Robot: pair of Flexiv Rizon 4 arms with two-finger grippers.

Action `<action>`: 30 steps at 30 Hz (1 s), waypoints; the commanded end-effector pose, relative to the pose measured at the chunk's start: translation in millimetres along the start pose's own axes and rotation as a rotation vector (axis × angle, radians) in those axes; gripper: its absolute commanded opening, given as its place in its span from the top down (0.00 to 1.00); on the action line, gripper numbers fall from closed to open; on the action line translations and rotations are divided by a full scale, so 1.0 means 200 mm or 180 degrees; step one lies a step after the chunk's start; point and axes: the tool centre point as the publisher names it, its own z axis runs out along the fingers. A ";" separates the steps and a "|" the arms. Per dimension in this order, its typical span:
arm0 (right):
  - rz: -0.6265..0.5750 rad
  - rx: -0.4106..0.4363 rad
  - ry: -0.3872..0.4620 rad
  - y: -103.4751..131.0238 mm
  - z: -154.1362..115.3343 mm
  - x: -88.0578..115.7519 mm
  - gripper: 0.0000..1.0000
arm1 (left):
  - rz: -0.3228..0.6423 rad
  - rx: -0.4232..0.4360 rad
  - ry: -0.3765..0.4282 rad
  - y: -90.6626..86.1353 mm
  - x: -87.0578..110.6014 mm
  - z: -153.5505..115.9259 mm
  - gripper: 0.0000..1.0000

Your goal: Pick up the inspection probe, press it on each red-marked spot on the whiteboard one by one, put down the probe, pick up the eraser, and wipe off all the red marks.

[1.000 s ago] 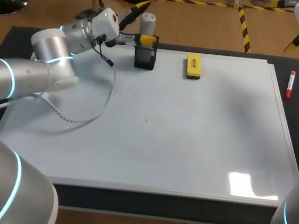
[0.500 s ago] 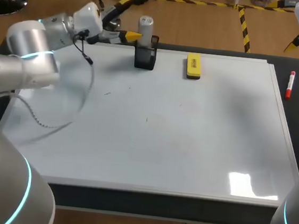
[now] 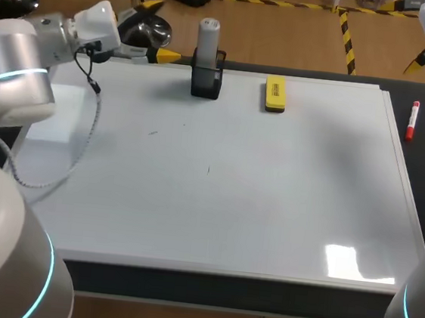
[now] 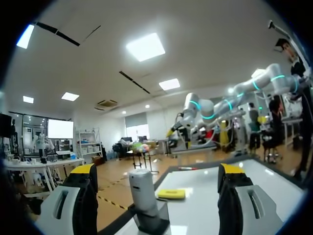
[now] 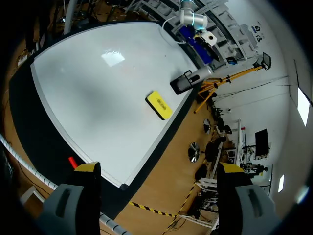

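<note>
While both yellow-tipped fingers are set wide apart with nothing between them, the left gripper [image 4: 157,170] is held at the far left corner of the whiteboard [image 3: 271,180], above its edge. Ahead of it, clear of both fingers, the inspection probe [image 4: 142,190] is seen: a grey cylinder standing upright in a black holder [image 3: 206,82] at the board's far edge. A grey cable [image 3: 87,134] is looped from the left wrist over the board's left part.

The right gripper [image 5: 158,169] is likewise spread wide and empty. It is held high past the far right corner of the table [image 3: 424,174], well apart from every task item.

The yellow eraser [image 3: 275,93] is laid flat on the board just right of the holder, not touching it. A dark print is noted on its top face in the right wrist view, too small to be read. A red marker [image 3: 412,121] is laid on the dark table surface beside the board's right edge. Two small dark specks [image 3: 153,131] are noted on the board's left half.
</note>
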 end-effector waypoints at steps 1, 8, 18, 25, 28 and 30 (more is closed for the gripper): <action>-0.0008 0.0001 0.0017 0.00 0.00 0.00 0.00 | 0.0018 -0.0689 -0.0725 -0.04 0.04 -0.06 0.00; -0.0008 0.0001 0.0017 0.00 0.00 0.00 0.00 | 0.0065 -0.0983 -0.0829 -0.03 0.08 -0.10 0.00; -0.0008 0.0001 0.0017 0.00 0.00 0.00 0.00 | 0.0168 -0.1201 -0.1012 -0.03 0.10 -0.15 0.00; -0.0008 0.0001 0.0017 0.00 0.00 0.00 0.00 | 0.0214 -0.1231 -0.1056 -0.02 0.11 -0.15 0.00; -0.0008 0.0001 0.0017 0.00 0.00 0.00 0.00 | 0.0214 -0.1231 -0.1056 -0.02 0.11 -0.15 0.00; -0.0008 0.0001 0.0017 0.00 0.00 0.00 0.00 | 0.0214 -0.1231 -0.1056 -0.02 0.11 -0.15 0.00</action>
